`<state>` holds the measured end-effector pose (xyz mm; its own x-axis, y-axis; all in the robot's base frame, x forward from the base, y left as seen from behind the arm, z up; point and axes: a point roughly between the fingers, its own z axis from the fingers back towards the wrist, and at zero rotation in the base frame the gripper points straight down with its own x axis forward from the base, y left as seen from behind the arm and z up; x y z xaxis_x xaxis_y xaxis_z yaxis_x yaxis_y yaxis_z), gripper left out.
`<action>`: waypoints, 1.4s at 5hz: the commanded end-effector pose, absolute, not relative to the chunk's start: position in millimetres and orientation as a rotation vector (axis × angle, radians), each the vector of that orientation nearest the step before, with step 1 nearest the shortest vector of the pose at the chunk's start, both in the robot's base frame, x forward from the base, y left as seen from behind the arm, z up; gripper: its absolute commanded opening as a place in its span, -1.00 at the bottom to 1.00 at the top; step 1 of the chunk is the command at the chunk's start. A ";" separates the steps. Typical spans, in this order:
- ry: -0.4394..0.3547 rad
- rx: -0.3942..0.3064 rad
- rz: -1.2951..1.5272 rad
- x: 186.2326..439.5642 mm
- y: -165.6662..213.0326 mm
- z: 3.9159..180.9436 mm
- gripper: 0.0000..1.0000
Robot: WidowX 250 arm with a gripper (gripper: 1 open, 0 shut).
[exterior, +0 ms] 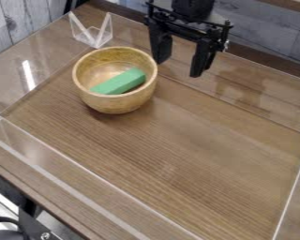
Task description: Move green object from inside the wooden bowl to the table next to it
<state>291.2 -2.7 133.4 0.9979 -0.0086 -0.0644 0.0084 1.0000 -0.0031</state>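
Note:
A small green object (121, 82) lies flat inside the round wooden bowl (115, 101), which stands on the table (190, 150) toward the back left. My black gripper (178, 54) hangs above the table just right of and behind the bowl, pointing down. Its two fingers stand wide apart with nothing between them. The left finger hovers near the bowl's far right rim without touching it.
Low clear plastic walls (40, 66) border the tabletop on all sides. A clear folded plastic piece (90, 31) stands behind the bowl at the back wall. Bare wood-grain surface stretches to the right and front of the bowl.

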 end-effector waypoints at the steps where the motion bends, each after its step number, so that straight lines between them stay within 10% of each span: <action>1: 0.083 -0.004 -0.002 288.7 8.9 116.8 1.00; 7: 0.012 -0.030 0.074 299.6 120.2 92.8 1.00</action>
<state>290.0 114.9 74.8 0.9944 0.0696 -0.0796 -0.0738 0.9959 -0.0518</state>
